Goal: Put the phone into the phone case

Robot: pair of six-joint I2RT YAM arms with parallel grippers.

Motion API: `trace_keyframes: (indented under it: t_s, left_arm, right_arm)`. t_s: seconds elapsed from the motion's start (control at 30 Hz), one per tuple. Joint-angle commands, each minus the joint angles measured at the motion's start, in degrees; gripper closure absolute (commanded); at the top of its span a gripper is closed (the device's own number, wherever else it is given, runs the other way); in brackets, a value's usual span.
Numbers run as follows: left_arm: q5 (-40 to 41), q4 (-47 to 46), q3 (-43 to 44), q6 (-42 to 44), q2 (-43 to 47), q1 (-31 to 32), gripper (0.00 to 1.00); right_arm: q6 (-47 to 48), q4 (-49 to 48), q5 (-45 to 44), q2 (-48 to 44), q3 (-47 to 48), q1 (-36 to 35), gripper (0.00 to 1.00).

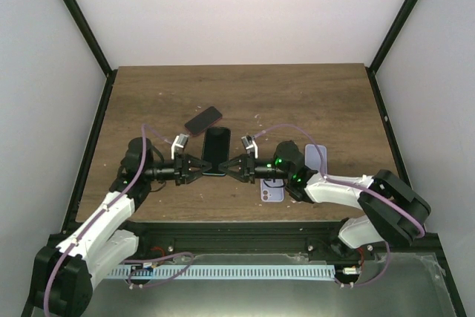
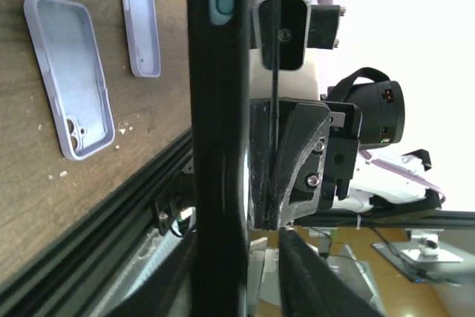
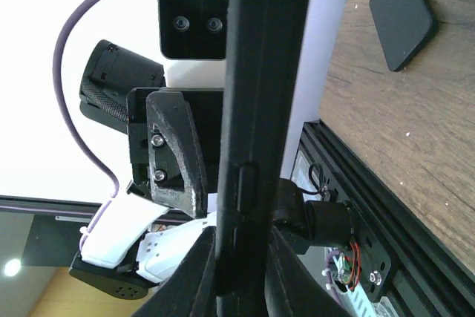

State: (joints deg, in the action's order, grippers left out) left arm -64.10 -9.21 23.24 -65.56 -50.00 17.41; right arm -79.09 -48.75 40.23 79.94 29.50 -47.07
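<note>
A black phone (image 1: 216, 151) hangs level between my two grippers, high above the table's middle. In both wrist views it is edge-on: in the left wrist view (image 2: 219, 139) and, with raised side buttons, in the right wrist view (image 3: 261, 109). I cannot tell whether a case is on it. My right gripper (image 1: 234, 166) is shut on its near right edge, with both fingers (image 3: 197, 272) snug against it. My left gripper (image 1: 196, 168) straddles the near left edge, and a gap shows between the phone and the upper finger (image 2: 304, 272).
A second dark phone (image 1: 203, 120) lies flat behind the held one and also shows in the right wrist view (image 3: 403, 24). Two lavender cases lie open side up at the right, one near (image 1: 271, 193) (image 2: 70, 76) and one farther (image 1: 315, 157) (image 2: 141, 18). A black rail (image 2: 96, 220) marks the near edge.
</note>
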Motion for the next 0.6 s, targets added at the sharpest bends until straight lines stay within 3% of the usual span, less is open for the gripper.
trace_keyframes:
  t_s: [0.0,0.1,0.23,0.43,0.57]
  left_arm:
    - [-1.2,2.2,3.6,2.8,1.6,0.1,0.64]
    - [-0.3,7.1,4.5,5.2,1.9,0.1,0.55]
    - [0.0,7.9,3.8,4.7,2.4,0.1,0.55]
    - [0.4,7.1,3.1,2.9,2.3,0.1,0.68]
    - [1.1,7.4,2.7,2.6,3.0,0.1,0.88]
  right_arm:
    - [1.3,0.6,-1.6,-0.4,1.3,0.0,0.89]
    - [1.2,0.4,-2.3,-1.2,0.4,-0.1,0.90]
    - [1.5,1.3,-3.3,-2.5,-0.2,0.1,0.90]
    - [2.1,2.9,-4.6,-3.7,-0.2,0.6,0.90]
    - [1.9,2.9,-4.8,-3.7,-0.6,0.6,0.90]
